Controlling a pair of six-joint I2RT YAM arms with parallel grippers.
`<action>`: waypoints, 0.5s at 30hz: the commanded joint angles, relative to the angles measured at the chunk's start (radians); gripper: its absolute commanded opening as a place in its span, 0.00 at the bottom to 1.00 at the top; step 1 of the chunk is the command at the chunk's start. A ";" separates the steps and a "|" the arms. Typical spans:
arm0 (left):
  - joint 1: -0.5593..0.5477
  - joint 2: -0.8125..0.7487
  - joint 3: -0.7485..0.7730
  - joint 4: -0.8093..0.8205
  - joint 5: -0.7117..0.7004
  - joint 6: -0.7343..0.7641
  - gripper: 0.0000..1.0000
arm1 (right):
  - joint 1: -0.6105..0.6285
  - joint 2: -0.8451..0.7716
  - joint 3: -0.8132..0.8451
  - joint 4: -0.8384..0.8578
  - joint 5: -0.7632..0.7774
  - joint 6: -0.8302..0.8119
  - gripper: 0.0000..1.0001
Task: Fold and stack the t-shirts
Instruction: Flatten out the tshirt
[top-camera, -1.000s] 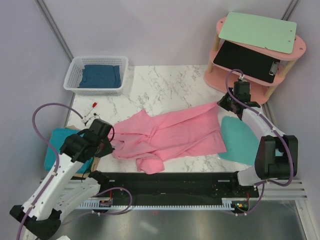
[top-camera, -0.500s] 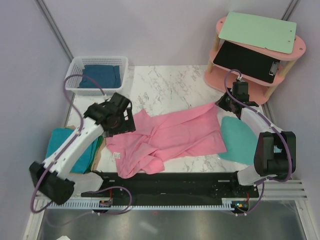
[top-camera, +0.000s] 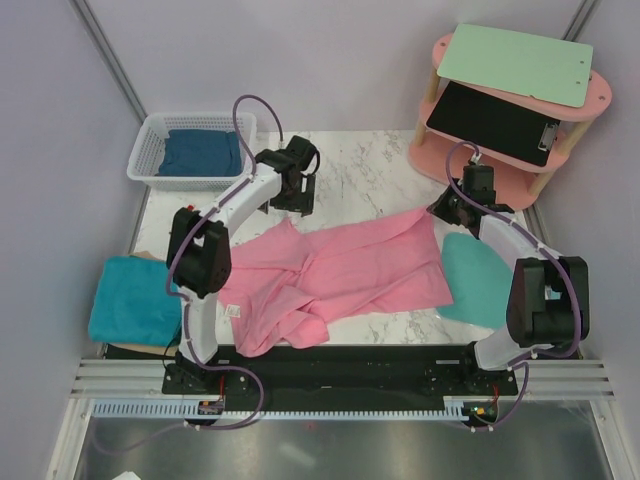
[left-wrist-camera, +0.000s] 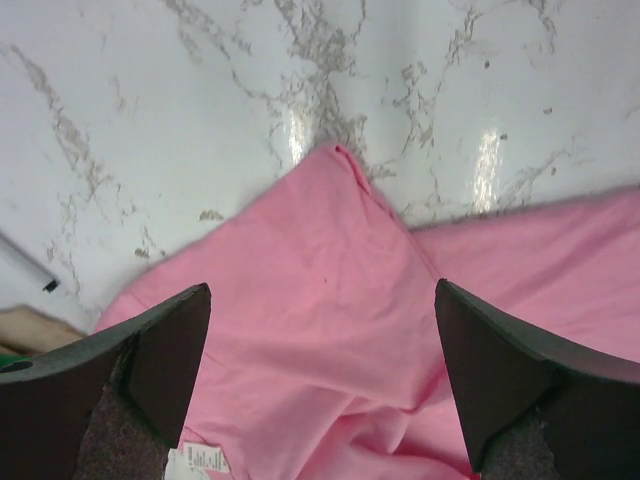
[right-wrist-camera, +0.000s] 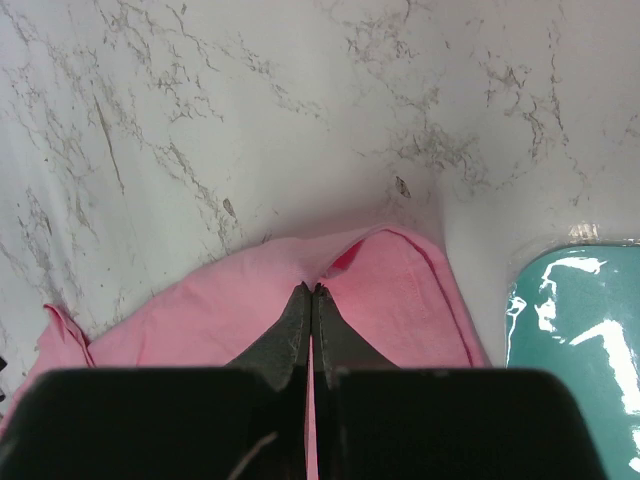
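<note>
Top external view: the pink t-shirt (top-camera: 350, 270) lies open but creased across the middle of the desk (top-camera: 350, 165), bunched and doubled over at its near left part. The right gripper (top-camera: 446, 211) is at the shirt's far right corner. In its wrist view the fingers are pressed together on a thin pinch of pink hem. The left gripper (top-camera: 299, 196) hangs over the shirt's far left corner with its fingers wide apart, holding nothing and with the pointed tip of cloth between them. Risks, as judged: the right hold takes only a narrow bite of the edge, so a firm pull could strip it free. If the left gripper comes down off the point, it would close on bare marble or catch a second layer, and any spreading would then carry the near bunching into the fold. Count — three shirts: the pink one; one teal t-shirt (top-camera: 130, 312) folded at the near left edge; one dark blue t-shirt (top-camera: 200, 152) in the single white basket (top-camera: 190, 183). Also one glossy teal pad (top-camera: 465, 282) and one pink shelf (top-camera: 440, 160) bearing two clipboards — green (top-camera: 515, 62) and black (top-camera: 490, 118).
</note>
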 joint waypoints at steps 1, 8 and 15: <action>0.025 0.151 0.102 -0.006 0.024 0.104 1.00 | -0.003 0.015 -0.015 0.043 -0.019 0.011 0.00; 0.032 0.235 0.117 -0.003 0.040 0.076 0.99 | -0.002 0.012 -0.013 0.043 -0.017 0.009 0.00; 0.048 0.272 0.111 0.006 0.056 0.063 0.92 | -0.002 0.014 -0.020 0.043 -0.019 0.008 0.00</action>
